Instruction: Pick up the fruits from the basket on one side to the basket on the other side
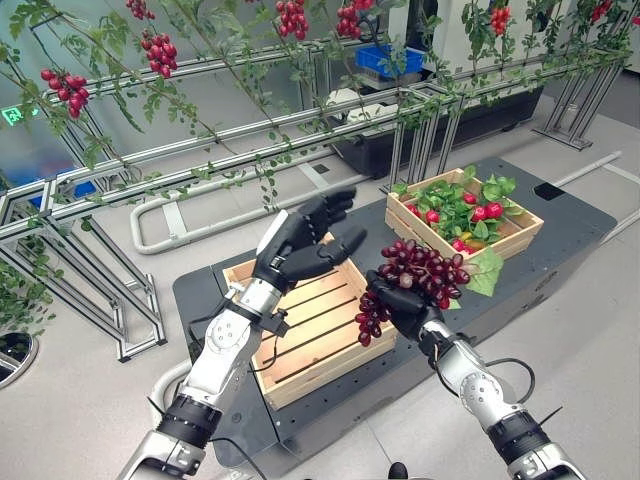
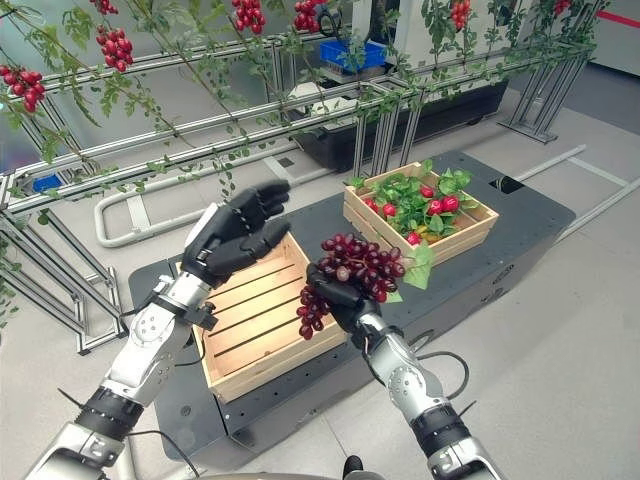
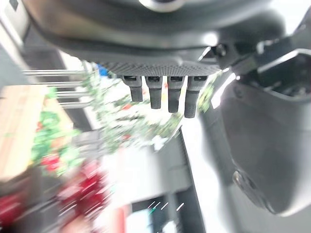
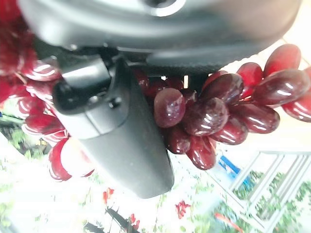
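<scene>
My right hand (image 1: 408, 306) is shut on a bunch of dark red grapes (image 1: 418, 270) with a green leaf, held in the air between the two baskets; the grapes (image 4: 214, 111) show close past its thumb. The near wooden slatted basket (image 1: 320, 335) lies empty on the dark platform, just left of the grapes. The far wooden basket (image 1: 510, 236) holds red fruits and green leaves. My left hand (image 1: 305, 240) hovers open above the near basket's far right corner, fingers straight and holding nothing.
The baskets rest on a dark platform (image 1: 560, 225). Behind it runs a metal frame (image 1: 230, 160) hung with leafy vines and red berry clusters (image 1: 160, 52). A blue crate (image 1: 390, 60) stands at the back. Grey floor lies all around.
</scene>
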You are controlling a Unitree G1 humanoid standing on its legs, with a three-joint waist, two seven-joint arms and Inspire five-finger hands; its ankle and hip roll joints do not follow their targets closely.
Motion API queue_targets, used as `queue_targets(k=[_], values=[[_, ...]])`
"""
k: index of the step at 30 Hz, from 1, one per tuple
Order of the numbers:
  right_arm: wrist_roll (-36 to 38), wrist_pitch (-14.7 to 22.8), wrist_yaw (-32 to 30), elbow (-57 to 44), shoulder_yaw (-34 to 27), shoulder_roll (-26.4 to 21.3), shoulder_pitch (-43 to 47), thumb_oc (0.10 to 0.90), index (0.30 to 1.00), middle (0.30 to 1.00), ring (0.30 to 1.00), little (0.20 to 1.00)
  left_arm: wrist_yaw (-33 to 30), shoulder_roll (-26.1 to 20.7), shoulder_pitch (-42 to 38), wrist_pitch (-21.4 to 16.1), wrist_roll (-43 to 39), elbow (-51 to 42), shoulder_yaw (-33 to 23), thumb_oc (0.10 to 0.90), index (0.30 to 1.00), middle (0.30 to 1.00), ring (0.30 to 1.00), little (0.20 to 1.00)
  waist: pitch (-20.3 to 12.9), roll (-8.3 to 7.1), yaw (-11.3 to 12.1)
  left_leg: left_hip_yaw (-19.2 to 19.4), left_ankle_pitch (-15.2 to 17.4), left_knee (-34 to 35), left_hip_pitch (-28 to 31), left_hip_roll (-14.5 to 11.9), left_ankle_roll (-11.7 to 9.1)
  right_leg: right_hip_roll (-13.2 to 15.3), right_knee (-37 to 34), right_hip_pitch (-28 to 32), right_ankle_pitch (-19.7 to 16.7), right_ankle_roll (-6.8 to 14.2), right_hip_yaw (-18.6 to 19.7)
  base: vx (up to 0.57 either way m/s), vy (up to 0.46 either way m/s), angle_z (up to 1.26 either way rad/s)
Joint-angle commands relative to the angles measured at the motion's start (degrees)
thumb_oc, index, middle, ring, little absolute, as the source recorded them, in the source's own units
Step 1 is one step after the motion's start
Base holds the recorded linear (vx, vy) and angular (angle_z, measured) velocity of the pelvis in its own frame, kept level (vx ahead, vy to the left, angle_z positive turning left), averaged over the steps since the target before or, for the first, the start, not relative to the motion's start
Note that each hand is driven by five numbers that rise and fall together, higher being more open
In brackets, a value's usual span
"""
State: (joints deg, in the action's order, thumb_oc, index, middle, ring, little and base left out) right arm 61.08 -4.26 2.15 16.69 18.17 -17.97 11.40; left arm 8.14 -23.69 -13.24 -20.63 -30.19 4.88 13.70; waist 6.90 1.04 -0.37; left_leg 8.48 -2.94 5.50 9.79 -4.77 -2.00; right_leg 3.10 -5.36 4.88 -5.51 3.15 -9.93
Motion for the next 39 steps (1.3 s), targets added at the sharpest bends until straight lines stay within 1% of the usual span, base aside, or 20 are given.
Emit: queue_targets(k=[1, 2, 5, 10, 13, 14, 16, 21, 22, 23, 24, 25, 26, 27, 29, 30, 32, 33, 35, 39], values=[[-1.19, 7.38, 2.83, -2.12, -5.72, 3.47, 5.83, 0.4, 0.3, 0.3, 0.3, 0.3, -4.86, 0.34, -5.55, -9.08, -0.74, -3.54, -2.6, 0.8, 0.9, 0.9, 0.9, 0.9, -3.87, -2.01, 1.03, -2.02, 7.91, -0.5, 0.9, 1.56, 0.57, 2.09, 0.36, 5.14, 7.91, 0.65, -0.34, 0.0, 0.0, 0.0], [-1.11, 7.73, 2.28, -2.25, -6.48, 3.45, 4.89, 0.4, 0.3, 0.3, 0.3, 0.3, -6.91, 0.64, -4.44, -10.02, 1.97, -4.85, -3.0, 0.8, 0.9, 0.9, 0.9, 0.9, -3.75, -2.09, 1.15, -2.04, 7.95, -0.5, 0.87, 1.51, 0.57, 2.04, 0.36, 5.14, 7.94, 0.63, -0.4, 0.0, 0.0, 0.0], [-0.69, 8.25, 2.73, -2.38, -7.93, 3.3, 3.16, 0.4, 0.3, 0.3, 0.3, 0.3, -8.74, 0.64, -2.68, -10.82, 5.43, -6.33, -3.22, 0.8, 0.9, 0.9, 0.9, 0.9, -3.49, -2.15, 1.26, -2.07, 8.04, -0.5, 0.82, 1.45, 0.58, 1.98, 0.36, 5.11, 7.95, 0.63, -0.43, 0.0, 0.0, 0.0], [-1.0, 11.24, 3.71, -2.28, -9.08, 3.85, -0.31, 0.4, 0.3, 0.3, 0.3, 0.3, -9.1, 1.87, 0.95, -7.83, 5.16, -4.4, -2.25, 0.8, 0.9, 0.9, 0.9, 0.9, -2.94, -2.18, 1.2, -1.61, 8.21, -0.5, 0.94, 1.34, 0.71, 1.82, 0.36, 5.02, 7.8, 0.71, -0.35, 0.0, -0.036, 0.0], [-1.56, 12.3, 4.35, -3.58, -9.46, 4.19, -3.55, 0.4, 0.3, 0.3, 0.3, 0.3, -11.65, 2.21, 5.47, -6.19, 7.1, -1.6, -1.87, 0.8, 0.9, 0.9, 0.9, 0.9, -2.62, -2.38, 0.92, -1.11, 8.19, -0.5, 1.05, 1.17, 0.84, 1.55, 0.36, 4.87, 7.66, 0.62, 0.16, -0.01, -0.064, -0.03], [-2.27, 12.51, 4.69, -4.41, -9.79, 4.37, -5.05, 0.4, 0.3, 0.3, 0.3, 0.3, -12.33, 2.35, 7.91, -4.56, 6.99, -0.25, -2.32, 0.8, 0.9, 0.9, 0.9, 0.9, -2.51, -2.56, 0.78, -0.86, 8.16, -0.5, 1.15, 1.02, 0.9, 1.41, 0.36, 4.93, 7.64, 0.53, 0.37, 0.0, -0.08, -0.06], [-3.73, 12.85, 4.91, -6.1, -10.65, 4.28, -7.04, 0.4, 0.3, 0.3, 0.3, 0.3, -12.55, 2.35, 11.9, -2.98, 7.07, 2.58, -3.07, 0.8, 0.9, 0.9, 0.9, 0.9, -1.99, -3.01, 0.36, -0.25, 7.79, -0.5, 1.34, 0.7, 1.02, 1.02, 0.36, 5.3, 7.56, 0.25, 0.73, 0.0, -0.109, -0.13], [-3.86, 13.82, 4.54, -7.92, -12.5, 3.06, -8.79, 0.4, 0.3, 0.3, 0.3, 0.3, -13.12, 2.67, 16.1, -3.02, 8.76, 6.21, -3.13, 0.8, 0.9, 0.9, 0.9, 0.9, -0.78, -3.88, -0.17, 0.87, 6.94, -0.5, 1.87, -0.06, 0.95, -0.32, 0.36, 5.01, 7.59, -0.67, 2.59, -0.05, -0.069, -0.17], [-3.43, 13.99, 4.5, -7.96, -12.84, 2.6, -8.8, 0.4, 0.3, 0.3, 0.3, 0.3, -13.58, 2.87, 15.95, -3.35, 8.8, 6.75, -2.8, 0.8, 0.9, 0.9, 0.9, 0.9, -0.54, -4.08, -0.06, 0.16, 6.96, -0.83, 1.93, 0.23, 0.96, -0.54, 0.36, 4.88, 7.63, -0.78, 3.62, -0.06, 0.002, -0.19], [-2.99, 14.44, 4.87, -7.6, -13.17, 2.18, -8.42, 0.4, 0.3, 0.3, 0.3, 0.3, -14.35, 3.03, 15.78, -3.88, 8.46, 6.78, -2.63, 0.8, 0.9, 0.9, 0.9, 0.9, -0.19, -4.52, 0.27, -1.82, 8.73, -4.44, 0.84, 0.9, 1.01, -0.51, 0.36, 4.58, 7.56, -0.9, 5.46, -0.13, 0.075, -0.22], [-1.91, 13.85, 5.47, -7.31, -12.79, 1.41, -7.33, 0.4, 0.3, 0.3, 0.3, 0.3, -16.74, 3.35, 16.49, -5.14, 8.43, 5.87, -3.03, 0.8, 0.9, 0.9, 0.9, 0.9, 0.45, -4.51, 1.74, -9.29, 11.47, -9.04, -1.75, 4.18, 1.68, -0.78, 0.36, 4.12, 6.96, -0.91, 9.33, -0.17, 0.129, -0.33], [-0.97, 13.05, 6.63, -6.63, -11.64, 1.2, -5.83, 0.4, 0.3, 0.3, 0.3, 0.3, -19.28, 3.47, 16.77, -6.01, 8.78, 5.01, -3.4, 0.8, 0.9, 0.9, 0.9, 0.9, 0.86, -3.93, 3.06, -15.6, 10.73, -7.52, -2.46, 6.84, 2.83, -1.44, 0.36, 3.74, 6.26, -0.77, 11.85, -0.17, 0.139, -0.55], [-0.66, 13.11, 6.95, -6.21, -11.21, 1.19, -5.28, 0.4, 0.3, 0.3, 0.3, 0.3, -19.84, 3.43, 16.78, -6.18, 8.82, 4.73, -3.52, 0.8, 0.9, 0.9, 0.9, 0.9, 0.87, -3.8, 3.29, -16.48, 10.48, -7.13, -2.59, 7.28, 3.08, -1.55, 0.36, 3.5, 6.13, -0.71, 12.4, -0.19, 0.183, -1.52], [0.46, 14.4, 5.73, -4.34, -10.37, 2.06, -3.48, 0.4, 0.3, 0.3, 0.3, 0.3, -19.52, 3.11, 15.54, -5.15, 9.05, 3.97, -4.0, 0.8, 0.9, 0.9, 0.9, 0.9, 1.08, -2.89, 3.45, -14.77, 9.95, -5.29, -2.08, 7.27, 3.84, -1.56, 1.2, 2.58, 6.19, -0.3, 12.61, -0.14, 0.15, -1.78], [1.74, 15.23, 5.06, -4.01, -10.03, 3.19, -3.32, 0.4, 0.3, 0.3, 0.3, 0.3, -19.1, 3.18, 13.66, -4.5, 9.64, 4.42, -3.08, 0.8, 0.9, 0.9, 0.9, 0.9, 1.08, -2.64, 2.82, -12.93, 9.45, -4.42, -1.86, 6.87, 3.89, -1.25, 0.86, 2.25, 5.44, 0.16, 12.24, -0.14, 0.135, -1.7], [1.25, 14.99, 5.64, -4.3, -9.39, 3.85, -3.43, 0.4, 0.3, 0.3, 0.3, 0.3, -20.71, 3.02, 12.56, -4.42, 11.09, 4.11, -2.47, 0.8, 0.9, 0.9, 0.9, 0.9, 1.18, -2.58, 2.66, -13.86, 9.11, -3.85, -1.87, 7.41, 4.02, -1.15, 0.54, 2.05, 4.85, 0.54, 12.59, -0.17, 0.131, -1.16], [-0.06, 15.41, 5.5, -4.32, -8.54, 4.0, -3.33, 0.4, 0.3, 0.3, 0.3, 0.3, -22.25, 2.6, 11.04, -4.32, 12.99, 4.0, -1.76, 0.8, 0.9, 0.9, 0.9, 0.9, 1.35, -2.5, 2.34, -13.93, 8.76, -3.17, -1.99, 7.78, 4.15, -1.0, 0.36, 1.35, 4.25, 1.0, 13.3, -0.18, 0.148, -0.71], [-0.04, 15.22, 5.55, -3.91, -8.8, 3.71, -3.9, 0.4, 0.3, 0.3, 0.3, 0.3, -23.18, 2.27, 9.56, -4.78, 13.36, 5.42, -1.23, 0.8, 0.9, 0.9, 0.9, 0.9, 1.35, -2.25, 1.35, -13.16, 8.96, -2.34, -1.59, 7.86, 4.48, -0.96, 0.36, 0.14, 3.59, 1.68, 14.09, -0.13, 0.138, -0.48], [0.08, 14.8, 5.83, -3.89, -8.99, 3.45, -4.42, 0.4, 0.3, 0.3, 0.3, 0.3, -24.2, 2.05, 9.14, -4.43, 13.4, 6.08, -1.0, 0.8, 0.9, 0.9, 0.9, 0.9, 1.41, -2.18, 0.69, -12.52, 9.24, -2.18, -1.31, 8.02, 4.78, -0.82, 0.6, -0.72, 3.11, 2.11, 14.36, -0.13, 0.146, -0.39], [0.46, 14.34, 6.14, -3.2, -9.07, 3.95, -6.07, 0.4, 0.3, 0.3, 0.3, 0.3, -23.28, 2.39, 8.02, -3.52, 11.41, 9.3, -0.64, 0.8, 0.9, 0.9, 0.9, 0.9, 1.71, -2.36, -0.84, -9.92, 9.88, -2.01, -0.96, 8.26, 5.37, -0.28, 1.16, -2.58, 2.1, 3.12, 15.02, -0.15, 0.136, -0.25]])
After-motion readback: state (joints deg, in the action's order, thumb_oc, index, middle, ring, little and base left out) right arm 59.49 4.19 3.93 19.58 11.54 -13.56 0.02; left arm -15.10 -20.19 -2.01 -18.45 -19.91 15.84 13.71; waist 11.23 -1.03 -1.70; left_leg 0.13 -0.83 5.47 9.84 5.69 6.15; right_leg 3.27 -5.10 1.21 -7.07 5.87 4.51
